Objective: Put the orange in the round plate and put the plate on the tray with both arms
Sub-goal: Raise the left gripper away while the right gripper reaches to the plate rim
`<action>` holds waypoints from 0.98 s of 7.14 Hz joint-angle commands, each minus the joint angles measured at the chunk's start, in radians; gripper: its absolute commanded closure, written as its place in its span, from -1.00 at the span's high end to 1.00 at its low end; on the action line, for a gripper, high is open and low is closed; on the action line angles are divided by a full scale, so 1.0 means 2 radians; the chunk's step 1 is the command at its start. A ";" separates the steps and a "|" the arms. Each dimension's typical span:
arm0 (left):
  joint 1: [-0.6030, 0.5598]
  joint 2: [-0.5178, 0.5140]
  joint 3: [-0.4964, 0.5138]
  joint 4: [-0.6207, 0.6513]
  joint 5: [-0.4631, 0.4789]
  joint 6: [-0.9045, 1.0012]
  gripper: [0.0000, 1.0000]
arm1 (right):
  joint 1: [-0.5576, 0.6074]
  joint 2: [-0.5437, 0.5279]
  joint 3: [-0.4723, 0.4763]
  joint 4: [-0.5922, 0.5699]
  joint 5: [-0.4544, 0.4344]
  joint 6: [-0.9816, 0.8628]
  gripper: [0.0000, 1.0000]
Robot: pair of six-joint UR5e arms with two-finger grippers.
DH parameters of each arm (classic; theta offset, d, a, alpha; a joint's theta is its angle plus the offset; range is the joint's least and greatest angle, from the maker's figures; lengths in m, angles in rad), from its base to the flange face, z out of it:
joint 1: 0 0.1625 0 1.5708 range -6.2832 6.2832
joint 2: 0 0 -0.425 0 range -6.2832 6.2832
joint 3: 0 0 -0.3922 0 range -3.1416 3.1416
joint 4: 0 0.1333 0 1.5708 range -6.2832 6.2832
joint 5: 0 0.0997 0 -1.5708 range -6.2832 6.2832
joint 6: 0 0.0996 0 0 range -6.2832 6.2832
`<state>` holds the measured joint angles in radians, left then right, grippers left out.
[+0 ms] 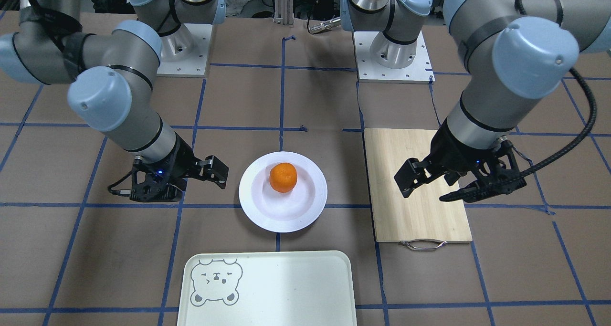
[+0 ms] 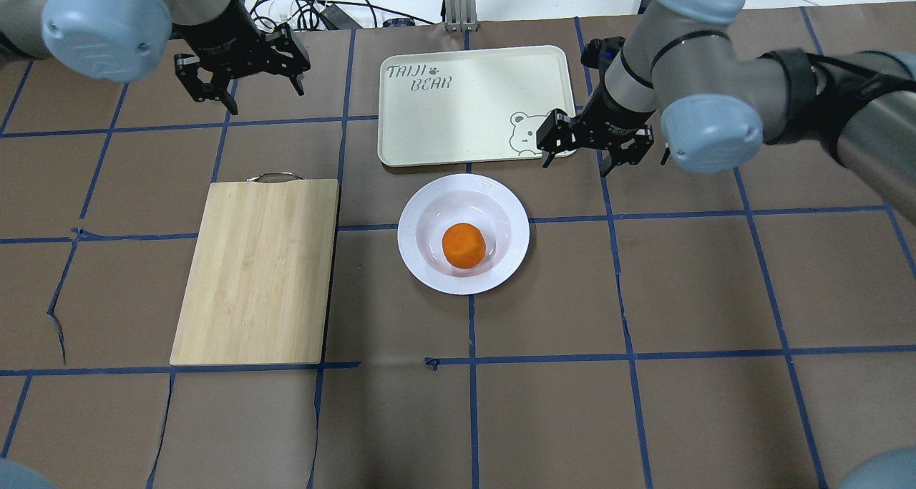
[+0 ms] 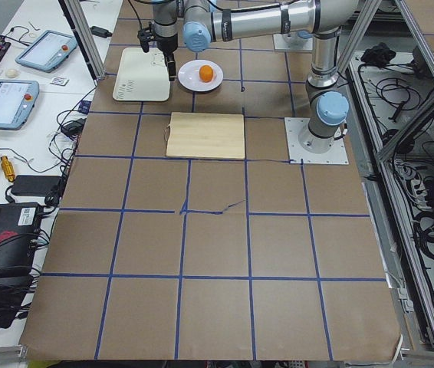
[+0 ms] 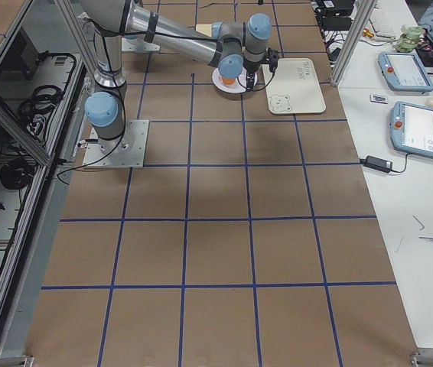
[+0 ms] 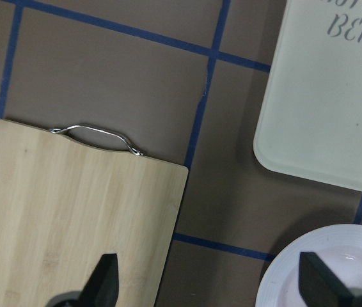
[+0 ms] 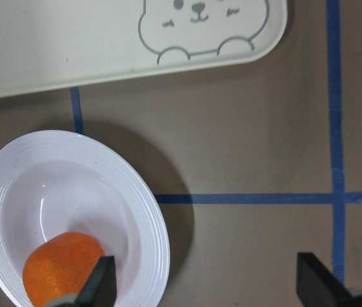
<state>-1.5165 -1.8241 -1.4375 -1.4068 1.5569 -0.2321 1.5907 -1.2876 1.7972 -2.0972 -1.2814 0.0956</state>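
Orange (image 2: 464, 245) in the round plate (image 2: 413, 215), near the tray (image 2: 458, 113)

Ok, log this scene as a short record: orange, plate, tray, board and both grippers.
orange: lying in the plate's sunken centre
plate: on the table, not on the tray
tray: nothing on it, bear drawing in one corner
board: bare wood, metal handle at one end
left gripper: open, holding nothing, near the board
right gripper: open, holding nothing, near the tray's bear corner
step left: plate onto tray
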 commanded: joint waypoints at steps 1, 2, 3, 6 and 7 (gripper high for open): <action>0.012 0.018 -0.007 -0.040 0.014 0.003 1.00 | 0.004 0.038 0.064 -0.114 0.057 0.004 1.00; 0.010 0.025 -0.014 -0.053 0.016 0.003 1.00 | 0.020 0.047 0.069 -0.126 0.057 0.020 1.00; 0.009 0.039 -0.015 -0.052 0.029 0.003 1.00 | 0.037 0.048 0.073 -0.129 0.059 0.030 1.00; 0.000 0.077 -0.040 -0.047 0.064 0.005 1.00 | 0.040 0.069 0.098 -0.181 0.059 0.031 1.00; 0.000 0.084 -0.040 -0.047 0.037 0.004 1.00 | 0.041 0.077 0.098 -0.185 0.059 0.032 1.00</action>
<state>-1.5162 -1.6767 -1.5098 -1.5036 1.6687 -0.2234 1.6694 -1.1565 1.9888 -2.4404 -1.1638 0.1568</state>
